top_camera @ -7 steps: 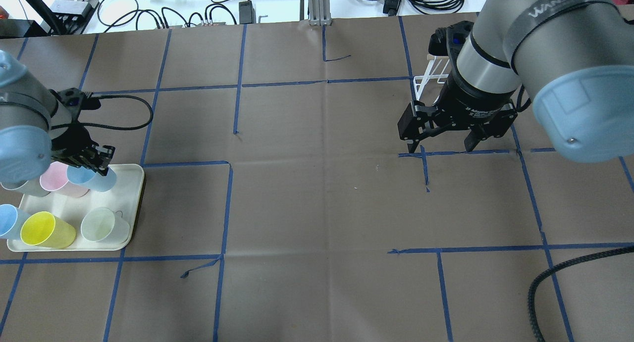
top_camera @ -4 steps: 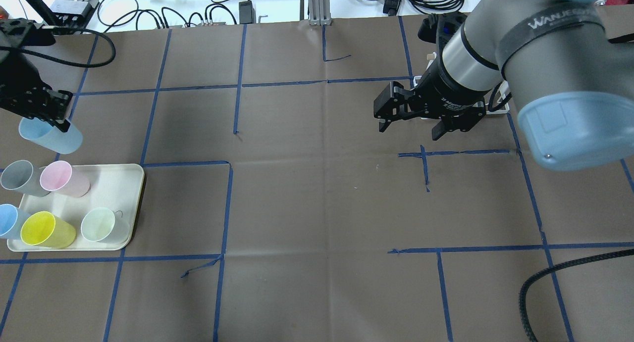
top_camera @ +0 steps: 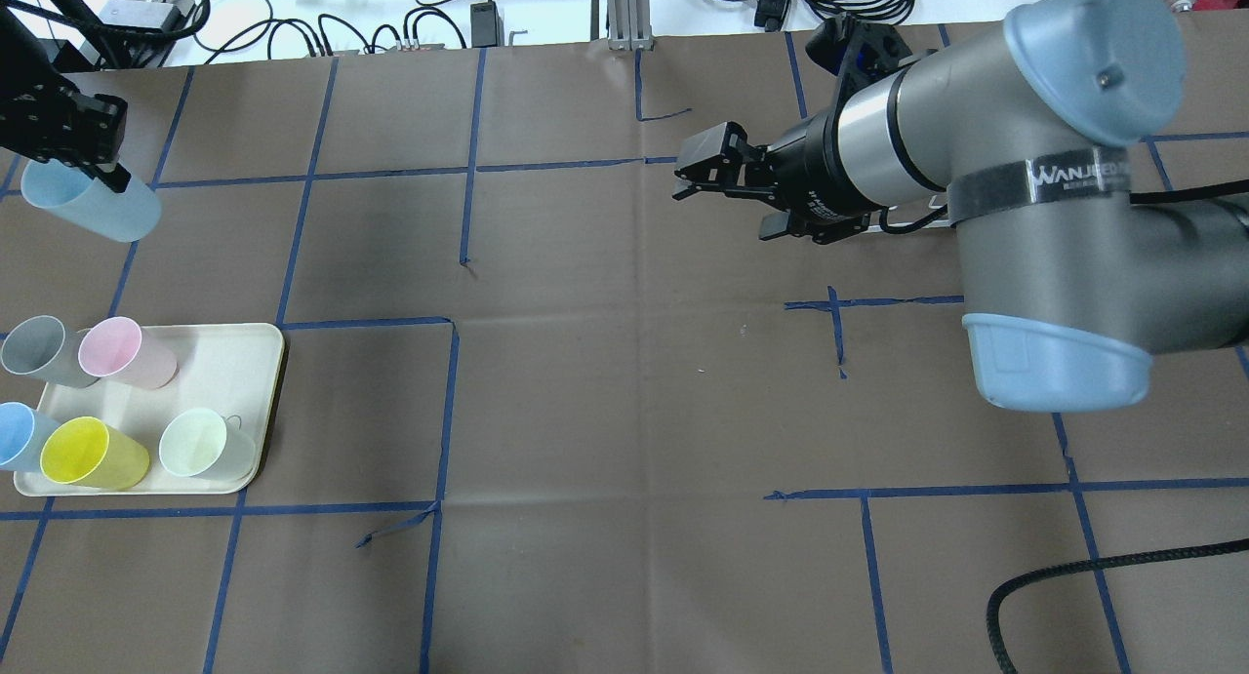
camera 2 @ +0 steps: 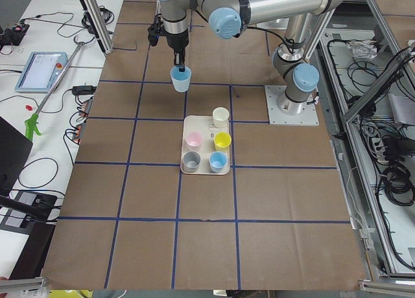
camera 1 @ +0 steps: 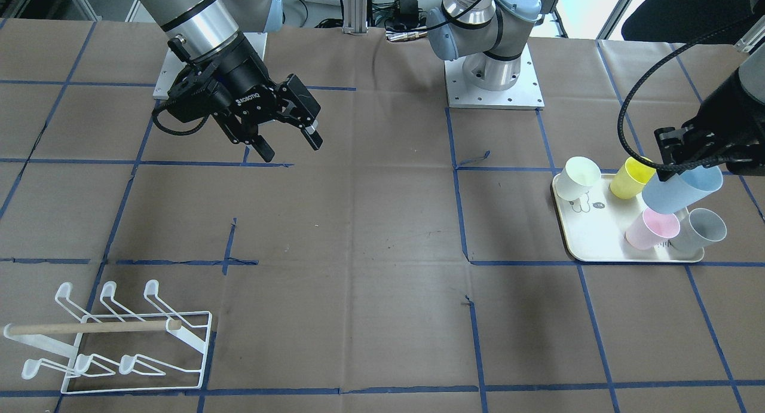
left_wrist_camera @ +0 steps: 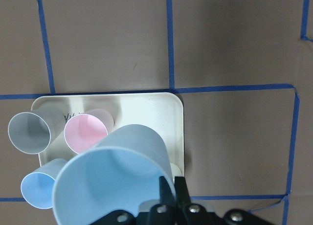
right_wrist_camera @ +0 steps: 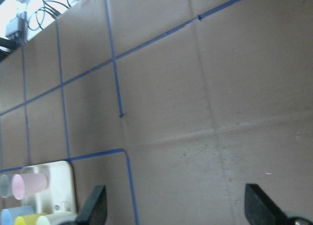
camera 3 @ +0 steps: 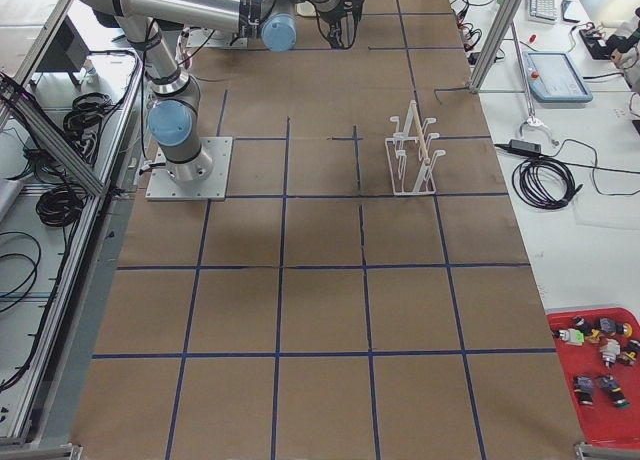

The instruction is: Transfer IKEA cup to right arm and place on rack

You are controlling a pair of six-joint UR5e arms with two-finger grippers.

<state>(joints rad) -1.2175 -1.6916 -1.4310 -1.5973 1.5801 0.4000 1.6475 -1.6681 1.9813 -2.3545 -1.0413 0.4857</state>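
Observation:
My left gripper [top_camera: 86, 162] is shut on the rim of a light blue IKEA cup [top_camera: 94, 208] and holds it tilted in the air, beyond the tray's far side. The cup also shows in the front view [camera 1: 681, 189], in the left wrist view [left_wrist_camera: 110, 178] and in the exterior left view [camera 2: 181, 80]. My right gripper [top_camera: 730, 194] is open and empty, turned sideways over the middle-right of the table, pointing towards the left arm; it also shows in the front view [camera 1: 291, 149]. The white wire rack [camera 1: 113, 341] with its wooden dowel stands at the far right; the right arm mostly hides it in the overhead view.
A cream tray [top_camera: 249, 357] at the near left holds a grey cup [top_camera: 34, 347], a pink cup [top_camera: 122, 352], a blue cup [top_camera: 18, 435], a yellow cup [top_camera: 88, 455] and a pale green cup [top_camera: 203, 445]. Blue tape lines cross the brown table cover.
My left gripper has lifted the light blue cup off the tray and carried it up and away from it. My right arm has swung left toward the table's middle, its gripper still open.

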